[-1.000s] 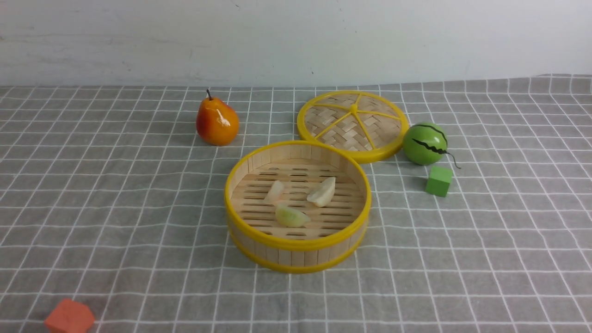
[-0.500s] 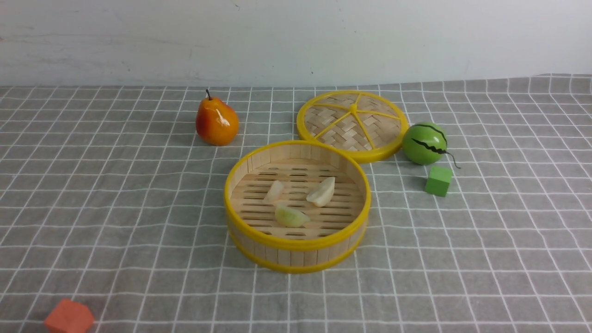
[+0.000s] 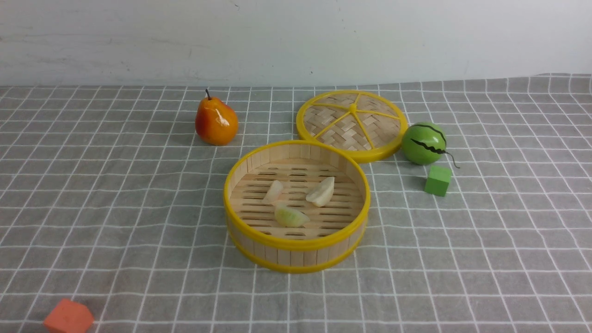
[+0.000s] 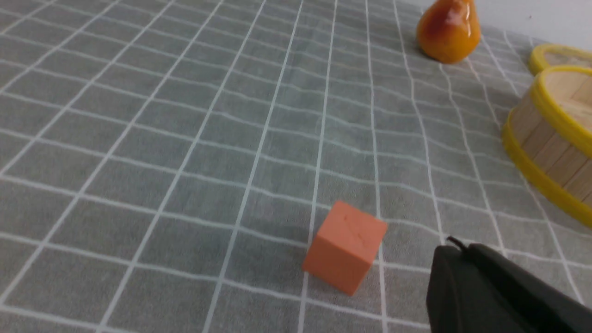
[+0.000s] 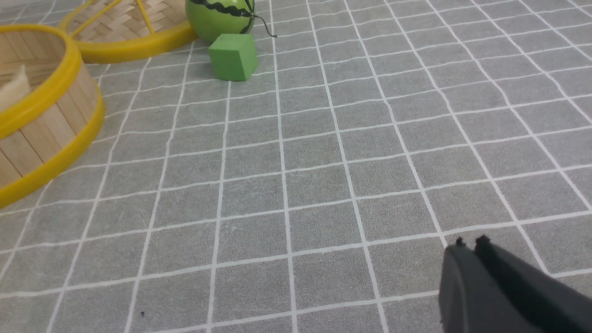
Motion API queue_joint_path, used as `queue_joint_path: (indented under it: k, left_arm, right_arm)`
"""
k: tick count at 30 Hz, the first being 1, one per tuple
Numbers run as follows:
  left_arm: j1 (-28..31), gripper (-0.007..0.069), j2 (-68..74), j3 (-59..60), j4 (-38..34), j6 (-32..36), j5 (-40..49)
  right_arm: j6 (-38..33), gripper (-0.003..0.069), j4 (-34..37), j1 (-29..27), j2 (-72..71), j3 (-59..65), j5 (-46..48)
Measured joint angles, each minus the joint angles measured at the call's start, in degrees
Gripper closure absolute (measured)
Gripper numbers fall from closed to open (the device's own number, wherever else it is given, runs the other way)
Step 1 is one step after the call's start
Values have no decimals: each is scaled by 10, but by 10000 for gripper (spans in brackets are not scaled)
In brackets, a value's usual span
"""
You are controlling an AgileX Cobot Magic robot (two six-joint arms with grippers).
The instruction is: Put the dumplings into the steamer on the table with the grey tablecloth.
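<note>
Nearest in the front view: orange block (image 3: 68, 317) at the near left corner of the grey cloth (image 3: 115, 208), no arm or gripper in sight there. Only in the wrist views: left gripper (image 4: 451, 245), dark, fingers pressed together, nothing between them, hovering just beside the block (image 4: 346, 246); right gripper (image 5: 469, 244), tips almost meeting with a thin slit between, empty, over bare cloth (image 5: 323, 185).

Farther, mid-table: steamer (image 3: 296, 252), round and shallow, pale upright slats, yellow rims top and bottom, slotted floor. Inside, all three dumplings on the floor: a pale yellow-green one (image 3: 290, 216) nearest, a small cream one (image 3: 273, 191) behind it to the left, a larger cream one (image 3: 322, 192) to the right, glossy crescents, close together but apart. From the left wrist view, only the steamer's outer wall (image 4: 550, 152), contents hidden. From the right wrist view, its wall (image 5: 41, 125) and just a sliver of one white dumpling (image 5: 14, 89) above the rim.

Right of the steamer: green cube (image 3: 438, 181), well apart from it. Behind the cube: small watermelon (image 3: 423, 143), beside the flat woven lid (image 3: 352, 125), which touches the steamer's far rim. Far left: pear (image 3: 216, 121), upright, seen also in the left wrist view (image 4: 447, 30).
</note>
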Motion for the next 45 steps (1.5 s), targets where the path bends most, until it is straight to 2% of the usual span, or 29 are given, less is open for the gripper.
queue_joint_path:
  k: [8,45]
  left_arm:
    - [0,638,0,1,2,30,8]
    - [0,638,0,1,3,30,9]
  right_arm:
    - [0,618,0,0,0,0,0]
    - [0,564,0,0,0,0,0]
